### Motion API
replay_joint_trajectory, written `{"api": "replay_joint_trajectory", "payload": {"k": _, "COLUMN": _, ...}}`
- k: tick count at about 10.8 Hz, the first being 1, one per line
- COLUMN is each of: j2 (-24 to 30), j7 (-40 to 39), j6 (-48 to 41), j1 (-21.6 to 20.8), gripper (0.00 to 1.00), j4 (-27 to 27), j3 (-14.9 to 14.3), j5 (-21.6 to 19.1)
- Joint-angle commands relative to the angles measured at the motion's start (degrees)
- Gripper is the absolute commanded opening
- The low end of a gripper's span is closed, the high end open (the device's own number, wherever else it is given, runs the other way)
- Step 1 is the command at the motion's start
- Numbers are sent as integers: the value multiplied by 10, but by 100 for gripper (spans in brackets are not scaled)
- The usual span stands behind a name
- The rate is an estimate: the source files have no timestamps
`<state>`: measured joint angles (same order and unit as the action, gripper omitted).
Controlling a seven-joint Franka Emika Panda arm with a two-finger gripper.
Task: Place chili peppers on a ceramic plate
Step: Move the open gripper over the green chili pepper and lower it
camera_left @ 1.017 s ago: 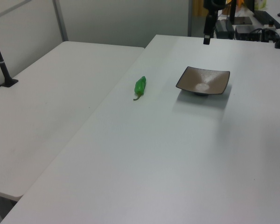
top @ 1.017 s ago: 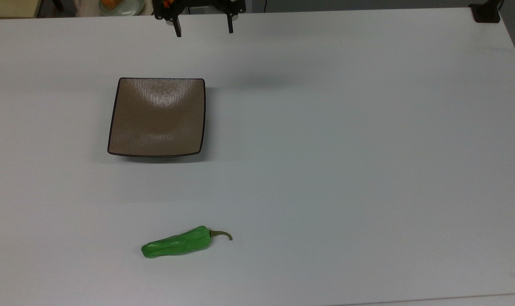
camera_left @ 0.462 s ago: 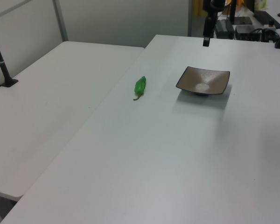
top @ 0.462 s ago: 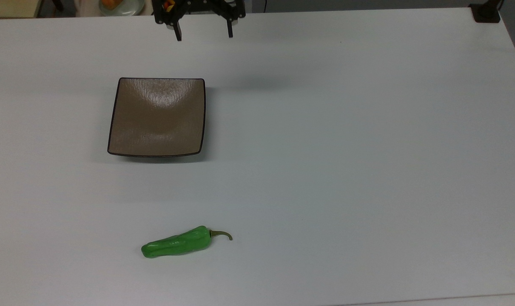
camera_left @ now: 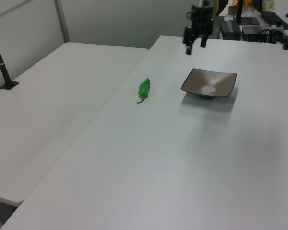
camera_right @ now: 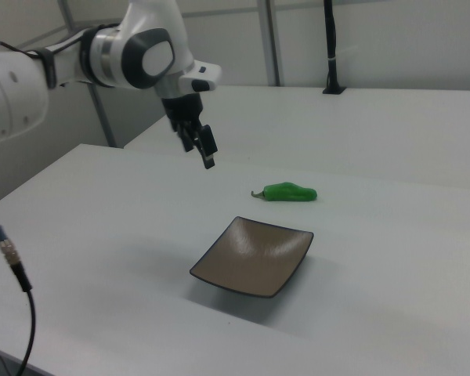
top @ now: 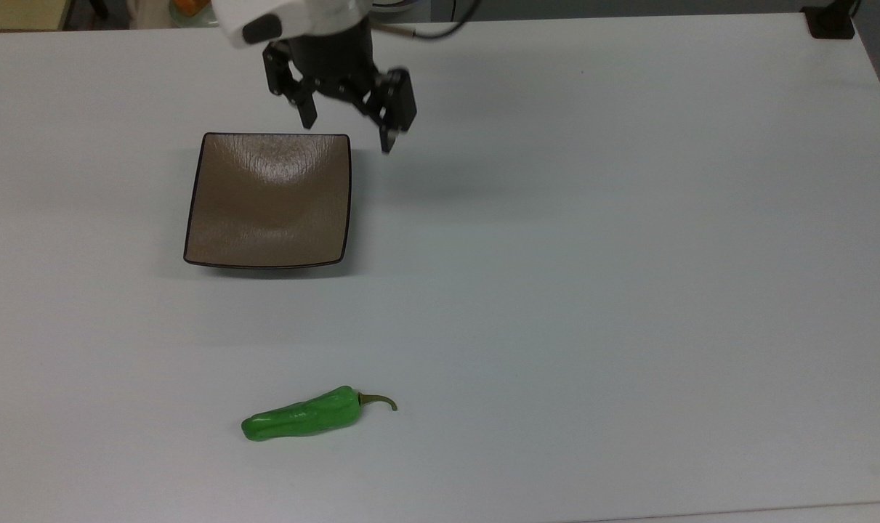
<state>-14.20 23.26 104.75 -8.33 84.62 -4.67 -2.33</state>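
Green and glossy, chili peppers (top: 301,417) (just the one pepper, really) lying flat on the white table (top: 628,290), well apart from the ceramic plate (top: 268,200), off the plate's near edge in the top view, stem curling away toward the top view's right. Nothing on that taupe plate yet.

Hovering just past the plate's far right corner in the top view: gripper (top: 347,136), fingers spread wide, holding nothing at all. Sitting high above the table in the right view, near the plate's far side, well short of the pepper.

Guessing at the trouble ahead: skating out sideways if pinched off-centre, being that slick and rounded. Rolling too, if nudged on the way down. Grabbing the thin stem instead of the body, probably slipping or swinging loose mid-carry. Clipping the plate's raised rim on the way over, shoving the whole thing along the table. Dropping from too high, maybe bouncing off the shallow dish.

No brands, labels or readable writing showing anywhere.
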Motion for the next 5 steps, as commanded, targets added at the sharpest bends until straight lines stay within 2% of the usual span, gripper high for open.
{"api": "replay_joint_trajectory", "payload": {"k": 1, "j2": -110, "j7": 232, "j6": 48, "j1": -5, "gripper": 100, "j4": -116, "j3": -13, "j5": 5}}
{"api": "replay_joint_trajectory", "payload": {"k": 3, "j2": -150, "j7": 344, "j6": 119, "j1": -5, "gripper": 100, "j4": -135, "j3": -30, "j5": 4}}
{"api": "replay_joint_trajectory", "payload": {"k": 5, "j2": -187, "j7": 417, "j6": 195, "j1": -5, "gripper": 100, "j4": -141, "j3": -39, "j5": 5}}
